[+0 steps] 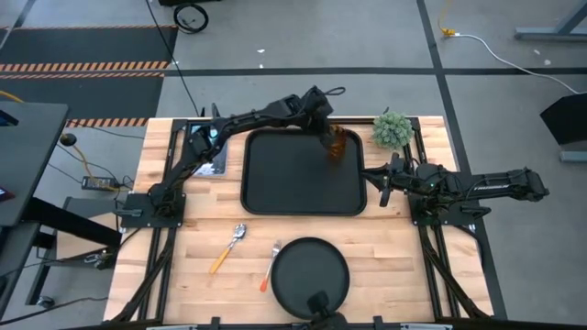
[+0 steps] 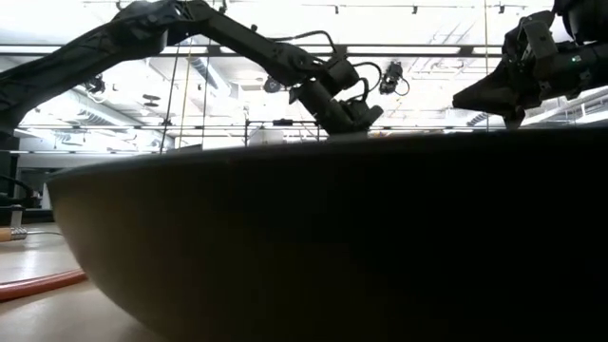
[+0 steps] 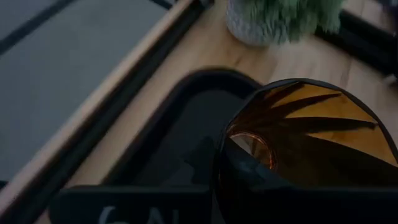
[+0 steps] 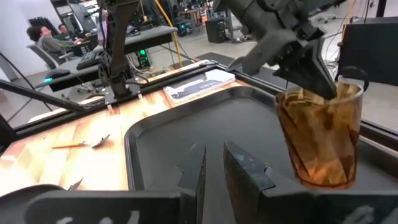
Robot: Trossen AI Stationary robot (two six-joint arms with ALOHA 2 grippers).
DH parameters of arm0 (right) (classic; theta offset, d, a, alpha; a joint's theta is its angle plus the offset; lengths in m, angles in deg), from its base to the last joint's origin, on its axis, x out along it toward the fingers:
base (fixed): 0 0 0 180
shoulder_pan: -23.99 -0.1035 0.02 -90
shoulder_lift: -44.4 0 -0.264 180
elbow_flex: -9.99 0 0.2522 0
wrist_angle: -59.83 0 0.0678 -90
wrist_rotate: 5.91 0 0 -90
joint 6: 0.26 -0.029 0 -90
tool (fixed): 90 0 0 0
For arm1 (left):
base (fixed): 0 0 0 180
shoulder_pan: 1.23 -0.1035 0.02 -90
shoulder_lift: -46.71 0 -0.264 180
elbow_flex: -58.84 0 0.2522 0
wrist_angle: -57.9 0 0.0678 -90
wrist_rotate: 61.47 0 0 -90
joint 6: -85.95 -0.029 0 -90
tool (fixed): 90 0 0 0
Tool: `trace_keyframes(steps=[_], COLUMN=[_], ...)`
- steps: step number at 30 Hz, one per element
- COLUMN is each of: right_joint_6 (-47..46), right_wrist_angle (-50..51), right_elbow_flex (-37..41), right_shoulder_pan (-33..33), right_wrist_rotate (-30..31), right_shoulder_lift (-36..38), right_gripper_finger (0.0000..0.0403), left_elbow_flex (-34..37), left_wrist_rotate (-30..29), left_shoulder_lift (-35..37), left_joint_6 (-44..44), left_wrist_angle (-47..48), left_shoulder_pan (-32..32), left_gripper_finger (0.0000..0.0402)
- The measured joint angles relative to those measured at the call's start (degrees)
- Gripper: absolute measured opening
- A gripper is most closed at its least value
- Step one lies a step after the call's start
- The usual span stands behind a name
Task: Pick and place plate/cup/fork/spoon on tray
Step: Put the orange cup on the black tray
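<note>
The amber cup is in my left gripper, over the far right corner of the black tray. It also shows in the right wrist view, tilted. My right gripper is open and empty just off the tray's right edge, pointing at the tray. The round black plate lies flat on the table at the near edge. The fork lies to its left. The spoon lies farther left. My left gripper holds the cup by its rim, on the side toward the table's far edge. One finger appears to be inside the cup and one outside. The fingers come slanting down from above. The cup hangs tilted below them; whether its base touches the tray, I cannot tell.
A small potted plant stands just off the tray's far right corner, close to the cup. A white and blue flat object lies left of the tray. Bare wood lies between the tray and the plate.
</note>
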Motion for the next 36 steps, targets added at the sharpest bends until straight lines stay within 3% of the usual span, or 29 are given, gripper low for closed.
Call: trace_keyframes(steps=[10,19,26,33,36], right_joint_6=[-0.51,-0.66,-1.18,-1.53,-1.53], right_wrist_angle=[0.08,0.12,0.17,0.03,0.04], right_elbow_flex=[0.02,0.02,0.02,0.0,0.01], right_shoulder_pan=[-0.02,-0.02,-0.02,-0.02,-0.02], right_wrist_rotate=[-0.16,-0.19,-0.21,-0.19,-0.19], right_shoulder_lift=[-0.02,-0.02,-0.02,-0.02,-0.02], right_gripper_finger=[0.0064,0.0064,0.0064,0.0064,0.0064], left_elbow_flex=[-0.03,-0.83,-7.46,-10.61,-10.61], left_wrist_rotate=[-1.97,-6.41,-6.36,-4.98,-4.76], left_shoulder_lift=[-0.34,-0.34,2.26,3.63,1.48], left_joint_6=[-2.15,-2.44,-12.2,-16.32,-15.81], left_wrist_angle=[0.24,-1.56,9.55,28.26,30.15], left_shoulder_pan=[1.23,1.84,1.78,1.96,2.72], left_gripper_finger=[0.0027,0.0132,0.0183,0.017,0.016])
